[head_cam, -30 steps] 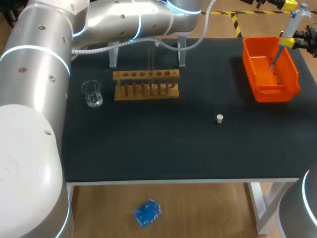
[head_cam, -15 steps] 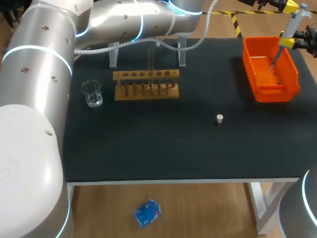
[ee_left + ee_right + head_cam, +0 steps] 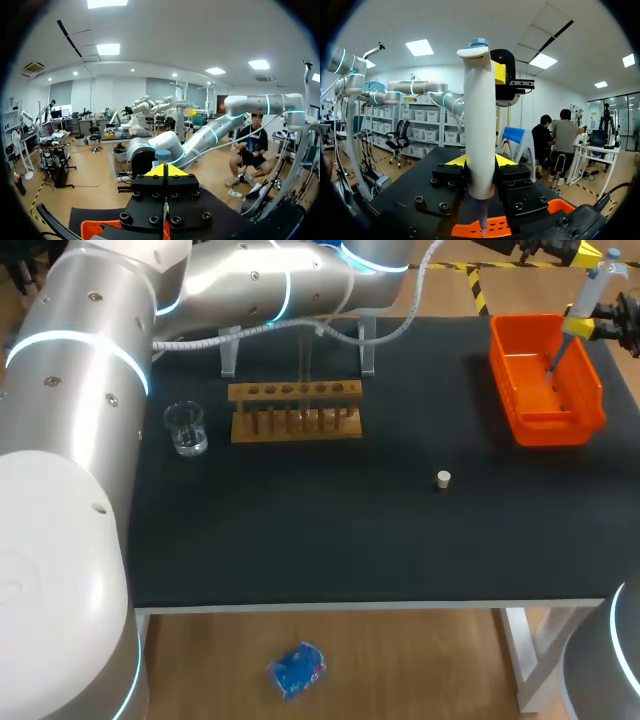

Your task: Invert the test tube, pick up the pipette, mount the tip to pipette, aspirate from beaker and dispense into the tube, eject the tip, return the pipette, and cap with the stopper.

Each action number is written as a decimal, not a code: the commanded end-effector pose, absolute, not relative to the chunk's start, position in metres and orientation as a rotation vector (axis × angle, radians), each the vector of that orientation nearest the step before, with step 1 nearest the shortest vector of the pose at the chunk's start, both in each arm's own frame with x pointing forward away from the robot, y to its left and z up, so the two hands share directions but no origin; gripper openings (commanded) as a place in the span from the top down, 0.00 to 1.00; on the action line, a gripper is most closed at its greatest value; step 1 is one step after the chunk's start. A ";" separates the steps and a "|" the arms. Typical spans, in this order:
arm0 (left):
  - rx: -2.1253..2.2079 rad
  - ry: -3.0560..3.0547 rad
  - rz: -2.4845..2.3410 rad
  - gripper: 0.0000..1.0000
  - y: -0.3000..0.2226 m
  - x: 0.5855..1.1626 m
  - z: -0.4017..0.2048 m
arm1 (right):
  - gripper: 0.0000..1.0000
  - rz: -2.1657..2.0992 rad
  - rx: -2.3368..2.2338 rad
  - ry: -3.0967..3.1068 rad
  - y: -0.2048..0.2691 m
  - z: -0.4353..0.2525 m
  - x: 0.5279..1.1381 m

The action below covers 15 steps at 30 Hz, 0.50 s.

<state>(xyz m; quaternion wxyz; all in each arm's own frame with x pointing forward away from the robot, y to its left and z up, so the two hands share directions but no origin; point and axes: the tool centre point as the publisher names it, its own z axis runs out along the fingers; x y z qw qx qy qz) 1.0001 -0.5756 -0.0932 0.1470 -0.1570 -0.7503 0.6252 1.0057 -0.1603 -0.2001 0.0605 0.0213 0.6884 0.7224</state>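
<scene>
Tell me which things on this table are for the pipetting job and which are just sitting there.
For the job: pipette, in the right gripper; test tube; beaker; stopper.
Not named in the task: wooden rack, holding the tube; orange bin; clear stand.

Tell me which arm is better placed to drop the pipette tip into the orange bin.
Right, probably: the right gripper is shut on the pipette, whose lower end hangs over the orange bin. The left gripper holds nothing.
</scene>
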 end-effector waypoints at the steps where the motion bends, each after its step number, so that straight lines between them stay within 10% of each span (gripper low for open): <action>1: -0.452 -2.153 1.791 1.00 -0.576 1.002 -0.099 | 1.00 2.188 0.058 2.086 -0.161 -0.198 1.007; 15: -0.424 -2.143 1.777 1.00 -0.576 1.002 -0.110 | 1.00 2.188 0.058 2.086 -0.161 -0.198 1.007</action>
